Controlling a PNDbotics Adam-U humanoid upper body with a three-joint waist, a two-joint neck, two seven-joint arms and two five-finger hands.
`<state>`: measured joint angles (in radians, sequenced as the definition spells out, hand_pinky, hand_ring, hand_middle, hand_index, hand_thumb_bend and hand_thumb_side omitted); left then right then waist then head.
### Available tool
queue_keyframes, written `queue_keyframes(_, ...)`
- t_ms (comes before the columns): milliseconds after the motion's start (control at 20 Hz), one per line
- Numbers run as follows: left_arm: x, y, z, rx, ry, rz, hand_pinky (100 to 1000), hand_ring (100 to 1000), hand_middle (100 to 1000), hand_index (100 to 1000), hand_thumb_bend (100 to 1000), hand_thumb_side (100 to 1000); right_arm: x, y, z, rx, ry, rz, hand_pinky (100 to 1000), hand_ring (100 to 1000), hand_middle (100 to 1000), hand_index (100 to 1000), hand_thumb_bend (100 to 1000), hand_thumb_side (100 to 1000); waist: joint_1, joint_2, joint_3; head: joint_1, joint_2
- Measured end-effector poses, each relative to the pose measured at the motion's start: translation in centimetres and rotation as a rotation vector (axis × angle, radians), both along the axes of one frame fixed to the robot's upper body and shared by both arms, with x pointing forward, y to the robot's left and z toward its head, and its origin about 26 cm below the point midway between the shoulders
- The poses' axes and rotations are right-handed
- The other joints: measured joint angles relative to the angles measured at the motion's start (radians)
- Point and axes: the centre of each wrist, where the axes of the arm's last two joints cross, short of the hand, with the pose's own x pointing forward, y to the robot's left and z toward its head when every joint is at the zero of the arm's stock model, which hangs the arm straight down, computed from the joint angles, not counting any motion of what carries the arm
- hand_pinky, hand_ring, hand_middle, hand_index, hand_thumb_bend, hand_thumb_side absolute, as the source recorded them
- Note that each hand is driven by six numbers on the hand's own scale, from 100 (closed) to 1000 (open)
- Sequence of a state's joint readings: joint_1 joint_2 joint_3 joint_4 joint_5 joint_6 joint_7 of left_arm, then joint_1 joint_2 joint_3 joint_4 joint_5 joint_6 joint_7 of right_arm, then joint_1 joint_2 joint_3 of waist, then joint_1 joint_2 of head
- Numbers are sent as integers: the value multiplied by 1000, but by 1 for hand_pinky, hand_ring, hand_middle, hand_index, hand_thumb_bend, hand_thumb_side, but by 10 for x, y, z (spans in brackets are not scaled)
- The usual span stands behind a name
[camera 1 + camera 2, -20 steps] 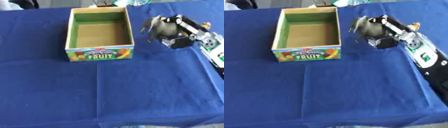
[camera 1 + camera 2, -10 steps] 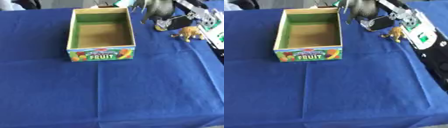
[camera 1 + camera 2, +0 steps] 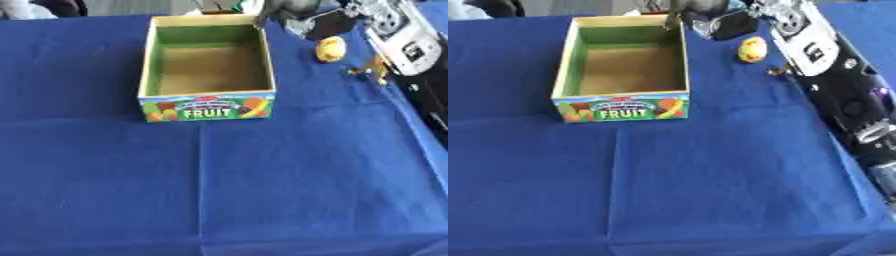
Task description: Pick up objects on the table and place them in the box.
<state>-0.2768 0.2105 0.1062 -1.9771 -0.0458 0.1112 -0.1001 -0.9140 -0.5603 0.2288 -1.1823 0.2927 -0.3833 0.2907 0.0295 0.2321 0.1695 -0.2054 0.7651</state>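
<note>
Right hand (image 3: pixel 306 21) curled round a grey toy figure (image 3: pixel 284 6) beside the open green-lined cardboard box's (image 3: pixel 267 60) far right corner.

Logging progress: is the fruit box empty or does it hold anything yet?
Empty: the box shows only its bare brown floor and green inner walls.

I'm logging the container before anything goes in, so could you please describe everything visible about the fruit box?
The open rectangular cardboard fruit box sits upright on the blue tablecloth, toward the far side. Its front panel shows colourful fruit pictures and the word FRUIT; the inner walls look green, the floor plain brown, the rim pale yellow. Nothing shows inside it. The right hand hangs at its far right corner; whether they touch is unclear.
</note>
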Motion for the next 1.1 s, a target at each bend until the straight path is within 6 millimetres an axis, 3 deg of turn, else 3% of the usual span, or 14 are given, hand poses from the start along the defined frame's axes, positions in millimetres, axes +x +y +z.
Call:
queue_keyframes(550, 3, -9, 6, 3, -21, -57, 588, 589, 657, 722, 195, 505, 29, 20, -32, -60, 69, -61, 821, 678, 385, 660, 100, 337, -1, 17, 72, -54, 0)
queue_keyframes(800, 4, -11, 7, 4, -25, -66, 589, 589, 657, 722, 194, 506, 35, 22, -49, -85, 87, -101, 837, 699, 457, 716, 105, 344, 0, 21, 78, -62, 0)
queue_keyframes(1100, 4, -11, 7, 2, -22, -71, 589, 590, 657, 722, 194, 507, 38, 27, -64, -135, 103, -100, 865, 737, 522, 761, 178, 372, 0, 21, 77, -62, 0)
